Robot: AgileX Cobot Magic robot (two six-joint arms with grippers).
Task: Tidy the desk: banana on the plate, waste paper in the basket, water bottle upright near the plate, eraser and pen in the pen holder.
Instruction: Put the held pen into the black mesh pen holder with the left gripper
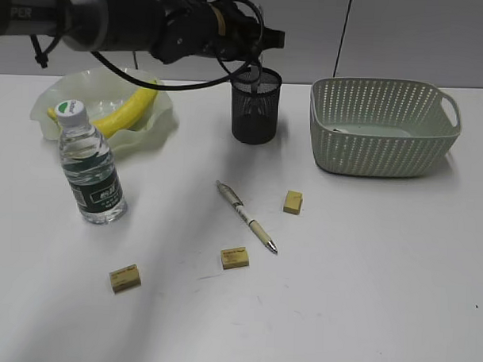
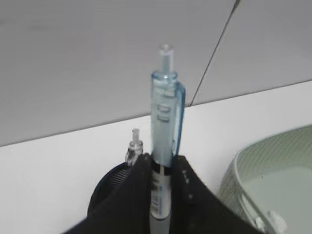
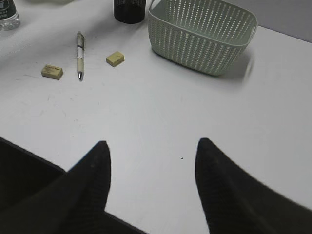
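Observation:
My left gripper [image 2: 163,163] is shut on a clear blue pen [image 2: 165,122] and holds it upright over the black mesh pen holder [image 1: 255,108], which holds another clear pen [image 2: 133,146]. The gripper shows in the exterior view [image 1: 262,53] above the holder. A beige pen [image 1: 247,216] lies on the desk [image 1: 365,281]. Three yellow erasers [image 1: 293,202] [image 1: 235,258] [image 1: 124,279] lie around it. The banana [image 1: 126,113] lies in the pale-green plate [image 1: 160,122]. The water bottle [image 1: 90,164] stands upright in front of the plate. White paper [image 1: 342,130] lies inside the basket [image 1: 381,126]. My right gripper [image 3: 151,151] is open and empty above bare desk.
In the right wrist view the basket [image 3: 202,31], the beige pen [image 3: 80,56] and two erasers [image 3: 115,58] [image 3: 52,71] lie ahead of the open jaws. The left arm [image 1: 112,18] stretches across the back left above the plate.

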